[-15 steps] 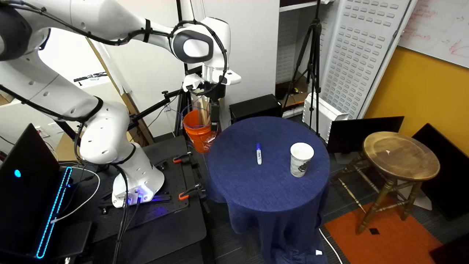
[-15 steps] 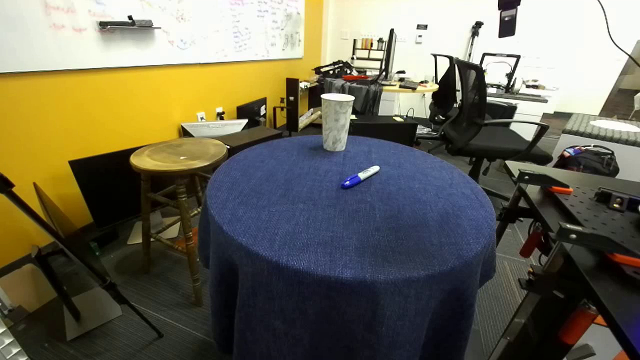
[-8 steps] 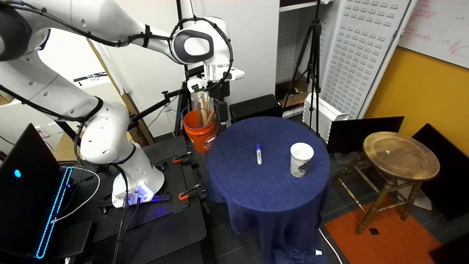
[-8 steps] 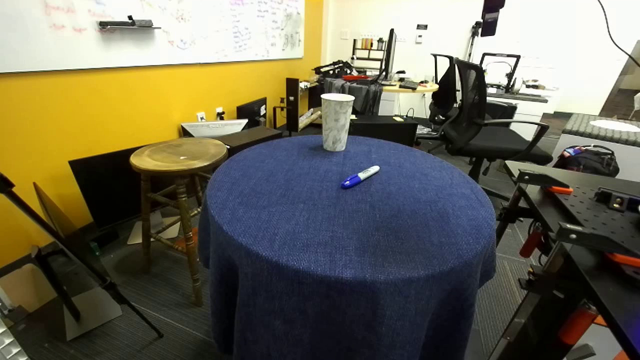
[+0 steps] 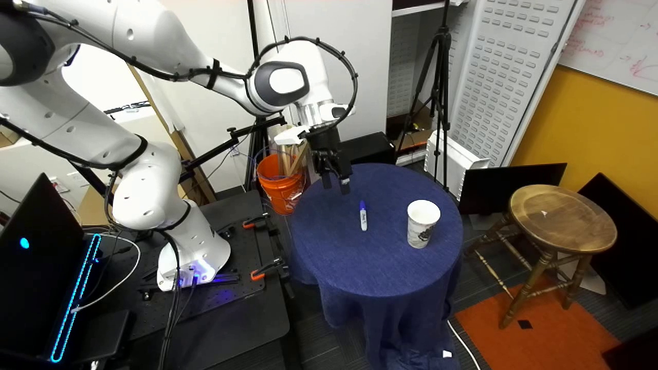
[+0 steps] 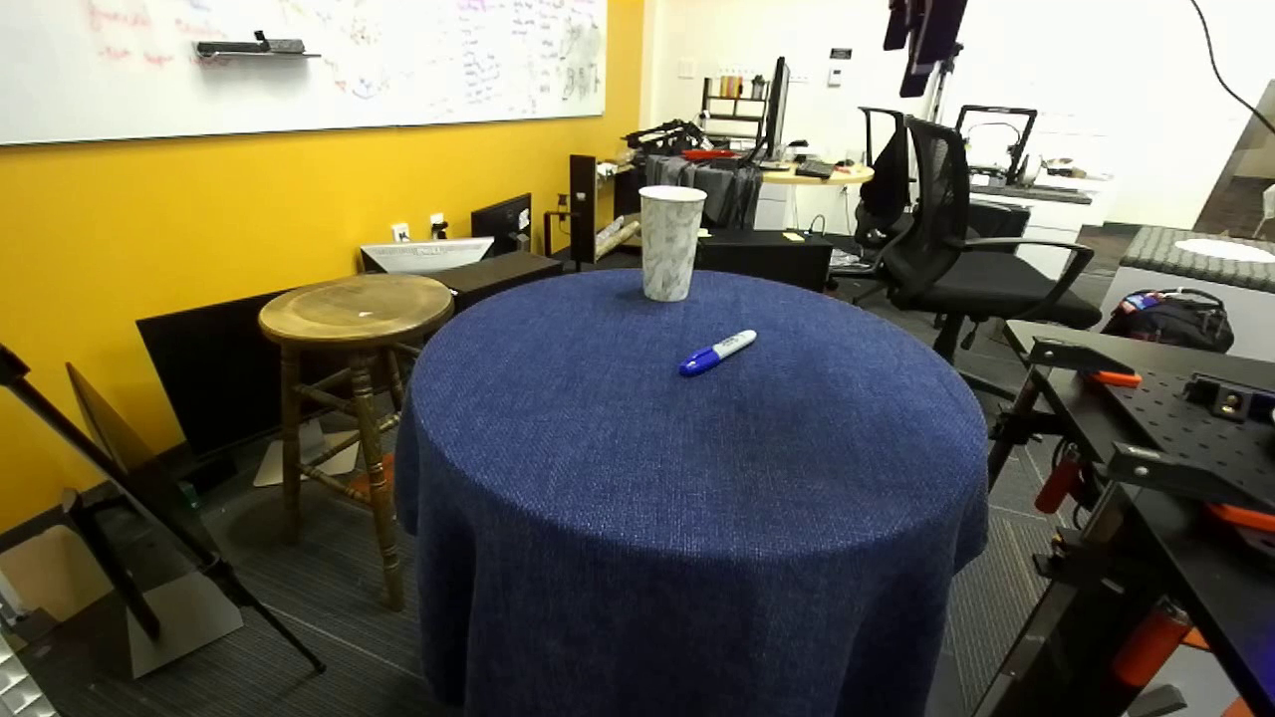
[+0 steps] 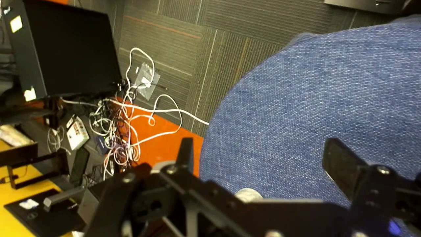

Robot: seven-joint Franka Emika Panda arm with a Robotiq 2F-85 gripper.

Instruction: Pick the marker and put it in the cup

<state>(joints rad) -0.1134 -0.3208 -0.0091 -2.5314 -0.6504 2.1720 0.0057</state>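
Note:
The marker (image 5: 363, 216), white with a blue cap, lies on the round table with a blue cloth (image 5: 375, 272). It also shows in an exterior view (image 6: 718, 353). The white-grey patterned paper cup (image 5: 421, 224) stands upright on the table, apart from the marker, and shows in an exterior view too (image 6: 670, 244). My gripper (image 5: 335, 185) is open and empty, tilted above the table, apart from the marker. Its fingers show spread in the wrist view (image 7: 259, 144). There a pale rounded edge, probably the cup (image 7: 249, 194), peeks from behind the gripper. The marker's blue cap just shows in the wrist view.
An orange bucket (image 5: 281, 185) and a black box (image 5: 366, 149) stand beside the table. A wooden stool (image 5: 563, 218) and a black tripod (image 5: 440, 87) stand on the floor nearby. A black bench (image 6: 1195, 398) with clamps is close to the table.
My gripper has moved toward and over the table and tilted; its two fingers now show apart. The marker and the cup have not moved.

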